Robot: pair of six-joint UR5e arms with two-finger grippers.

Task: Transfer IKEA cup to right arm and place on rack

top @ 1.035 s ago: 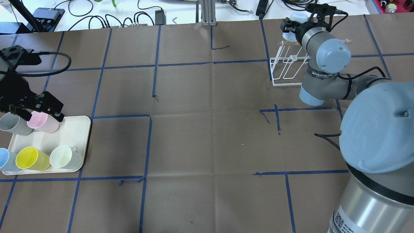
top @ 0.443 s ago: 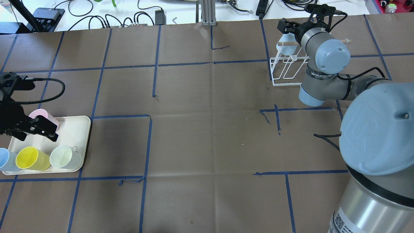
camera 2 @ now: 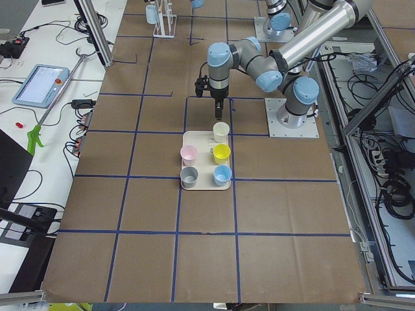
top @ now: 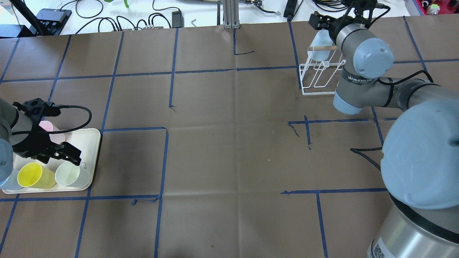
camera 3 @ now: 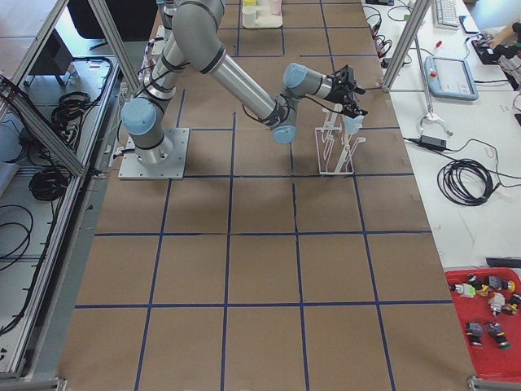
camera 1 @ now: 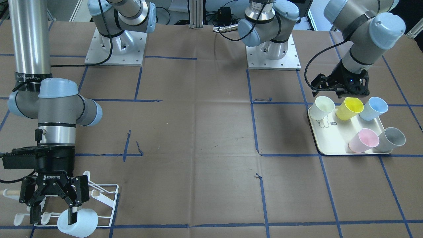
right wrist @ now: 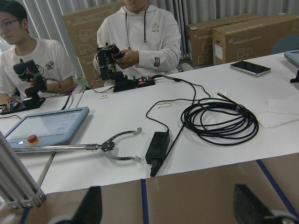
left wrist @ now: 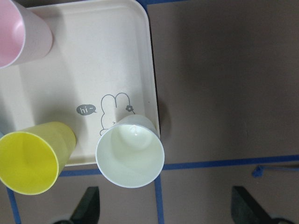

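Note:
A pale blue cup (camera 1: 82, 224) hangs on the white wire rack (camera 1: 110, 198) under the wooden dowel (top: 322, 47); it also shows in the overhead view (top: 317, 54). My right gripper (camera 1: 52, 218) is open over the rack, one finger right beside the cup's rim. The right wrist view shows nothing between its fingers (right wrist: 91, 205). My left gripper (top: 59, 152) is open and empty above the cream tray (top: 89, 143), over a pale green cup (left wrist: 131, 156). Yellow (top: 34, 175), pink (top: 48, 127), blue (camera 1: 373, 107) and grey (camera 1: 391, 138) cups stand there too.
Brown paper with a blue tape grid covers the table. Cables and a power adapter (right wrist: 156, 147) lie on the white bench past the far edge, where two people sit. A metal post (top: 229, 14) stands at the back centre.
My right gripper has let go of the pale blue cup on the rack and is still right beside it. My left gripper moved from the pink and grey cups to above the pale green cup.

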